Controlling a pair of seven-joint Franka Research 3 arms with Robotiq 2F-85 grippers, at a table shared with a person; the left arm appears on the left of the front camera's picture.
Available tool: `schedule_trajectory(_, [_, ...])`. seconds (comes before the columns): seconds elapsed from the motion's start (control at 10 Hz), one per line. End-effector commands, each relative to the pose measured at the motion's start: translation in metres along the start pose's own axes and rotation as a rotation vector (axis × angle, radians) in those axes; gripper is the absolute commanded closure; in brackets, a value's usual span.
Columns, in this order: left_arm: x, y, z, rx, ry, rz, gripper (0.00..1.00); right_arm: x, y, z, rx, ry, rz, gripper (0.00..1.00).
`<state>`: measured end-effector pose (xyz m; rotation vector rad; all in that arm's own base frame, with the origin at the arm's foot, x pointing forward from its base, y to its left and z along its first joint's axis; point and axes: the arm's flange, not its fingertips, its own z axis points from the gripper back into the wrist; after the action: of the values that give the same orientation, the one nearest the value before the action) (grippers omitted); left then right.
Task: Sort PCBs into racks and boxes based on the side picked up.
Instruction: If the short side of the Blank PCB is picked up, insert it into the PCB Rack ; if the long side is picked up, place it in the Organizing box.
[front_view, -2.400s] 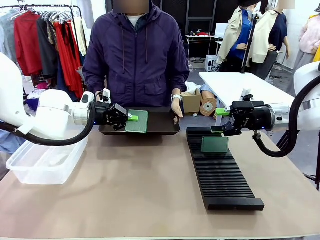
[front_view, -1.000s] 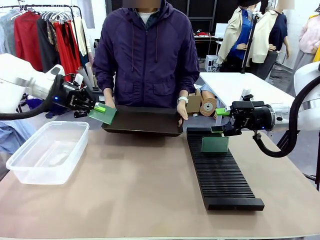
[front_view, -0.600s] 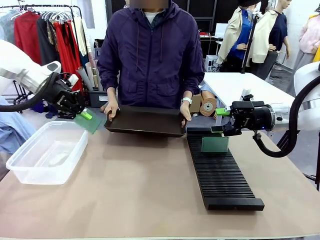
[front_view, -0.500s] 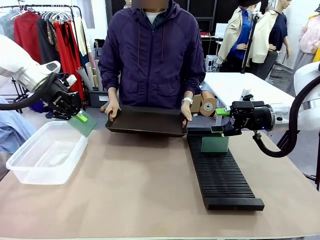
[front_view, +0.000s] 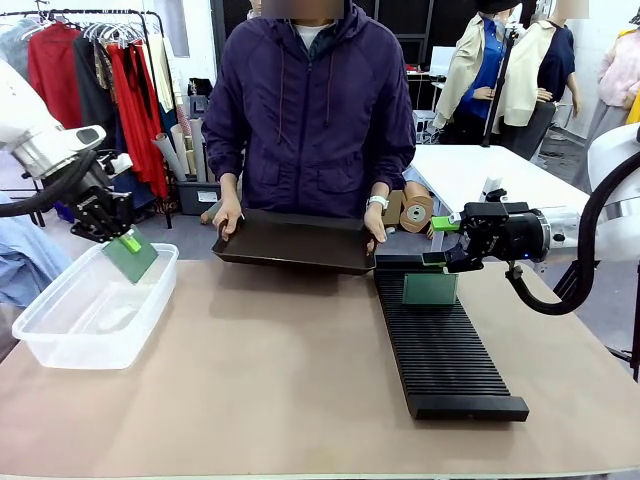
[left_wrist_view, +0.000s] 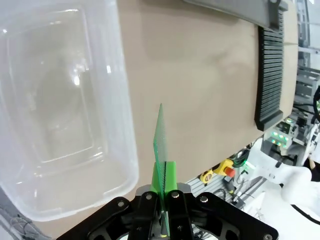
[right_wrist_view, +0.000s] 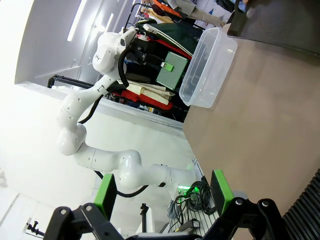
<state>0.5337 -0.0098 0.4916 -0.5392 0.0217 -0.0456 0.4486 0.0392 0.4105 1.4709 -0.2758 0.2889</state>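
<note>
The left gripper (front_view: 127, 243) pinches a PCB (front_view: 131, 257) by one edge, hanging it just above the box (front_view: 60, 338) rim, apparently ready to drop it in. The right gripper (front_view: 437, 240) waits wide open and empty above the rack (front_view: 450, 370), where another board (front_view: 430, 288) stands slotted just below its fingers.

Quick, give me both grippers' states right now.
Left gripper: shut on a green PCB, above the clear tub.
Right gripper: open, holding nothing.

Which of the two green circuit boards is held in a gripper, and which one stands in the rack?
The PCB over the clear box is pinched in the shut left gripper. The other PCB stands upright in the black rack, free of the open right gripper.
</note>
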Motion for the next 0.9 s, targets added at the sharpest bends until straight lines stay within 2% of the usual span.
schedule_trajectory(0.0, [-0.007,0.014,0.011,0.022,-0.02,0.038,1.0,0.0,0.001,-0.001,-0.001,0.004,0.017,0.0])
schedule_trajectory(0.2, [-0.007,0.027,0.014,0.018,-0.033,0.037,1.0,0.0,0.001,-0.001,-0.001,0.004,0.017,0.0])
schedule_trajectory(0.4, [-0.001,0.035,0.01,0.068,-0.047,0.016,1.0,0.0,0.001,-0.001,-0.001,0.004,0.017,0.0])
schedule_trajectory(0.8, [0.023,0.062,-0.009,0.109,-0.061,-0.015,1.0,0.0,0.001,-0.001,-0.001,0.004,0.017,0.0])
